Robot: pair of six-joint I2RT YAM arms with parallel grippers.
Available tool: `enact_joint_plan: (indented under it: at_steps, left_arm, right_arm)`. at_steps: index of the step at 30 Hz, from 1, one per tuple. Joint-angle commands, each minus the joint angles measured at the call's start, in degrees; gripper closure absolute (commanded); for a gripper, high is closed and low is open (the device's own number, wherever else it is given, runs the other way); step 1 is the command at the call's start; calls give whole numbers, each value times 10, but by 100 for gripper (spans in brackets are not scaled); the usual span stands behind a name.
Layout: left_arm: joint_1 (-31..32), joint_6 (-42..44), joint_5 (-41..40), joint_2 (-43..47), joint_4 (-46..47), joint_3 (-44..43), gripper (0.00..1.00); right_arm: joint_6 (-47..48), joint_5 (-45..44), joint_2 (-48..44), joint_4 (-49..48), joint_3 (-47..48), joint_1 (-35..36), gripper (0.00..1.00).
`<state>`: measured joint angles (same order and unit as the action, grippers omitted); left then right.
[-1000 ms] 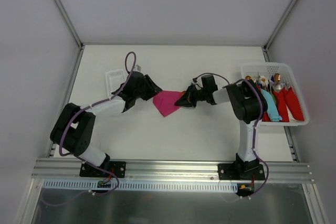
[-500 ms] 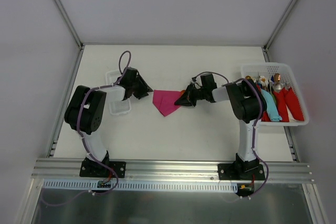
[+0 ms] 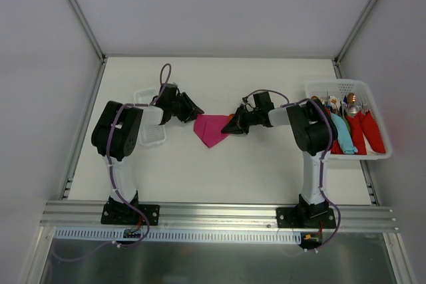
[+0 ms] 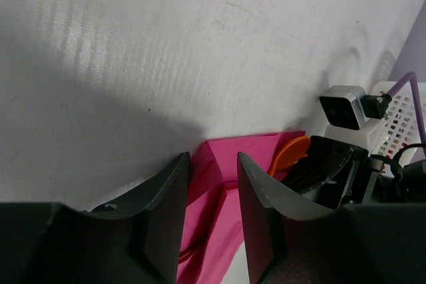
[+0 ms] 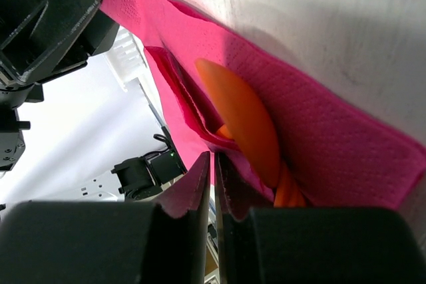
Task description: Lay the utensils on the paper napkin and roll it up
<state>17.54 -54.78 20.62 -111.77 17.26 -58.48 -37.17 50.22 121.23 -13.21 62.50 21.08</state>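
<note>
The thin magenta-pink paper napkin [image 3: 210, 130] lies in the middle of the overhead frame on the white table [image 3: 219, 171], one corner pointing toward the bottom of the frame. The small orange plastic spoon [image 5: 241, 118] rests on it near the right-hand side, its bowl tucked against a raised fold. A thin orange strip beside it may be the fork, but that is unclear.

The right claw [image 3: 229, 126] sits low at that right-hand side with its fingers pressed almost together. It appears to pinch a layer of the paper beside the spoon, probably to anchor the sheet and utensil so the roll can start there.

The left claw [image 3: 194, 110] hovers at the napkin's upper-left edge, fingers spread with nothing between them, likely ready to take that free edge.

Bare table lies above and below the napkin, giving room to roll. A shallow white plastic tray [image 3: 152, 136] sits close behind the left claw, and a white plastic basket [image 3: 336, 86] of wrapped cutlery stands well to the right, clear of the work.
</note>
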Motion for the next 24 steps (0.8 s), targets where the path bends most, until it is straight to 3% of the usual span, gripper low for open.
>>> enact_joint_plan:
  at_steps: [1, 6, 9, 13, 17, 24]
  left_arm:
    - [0, -5, 28, -23, -5, 24, 64]
    - [0, -10, 69, -17, 58, 40, 66]
    - [0, -6, 74, -11, 39, 40, 66]
    - [-1, 10, -1, 29, -43, 63, 65]
    - [-1, 9, -55, 103, -46, 124, 62]
    - [-1, -14, -39, 137, 0, 189, 59]
  right_arm:
    - [11, -43, 36, 88, -5, -3, 90]
    - [16, -45, 36, 96, 0, -1, 91]
    - [19, -47, 37, 100, 1, -1, 91]
    - [23, -50, 34, 104, 2, -1, 91]
    - [26, -53, 31, 113, 3, -1, 91]
    - [33, -57, 37, 124, 6, 0, 91]
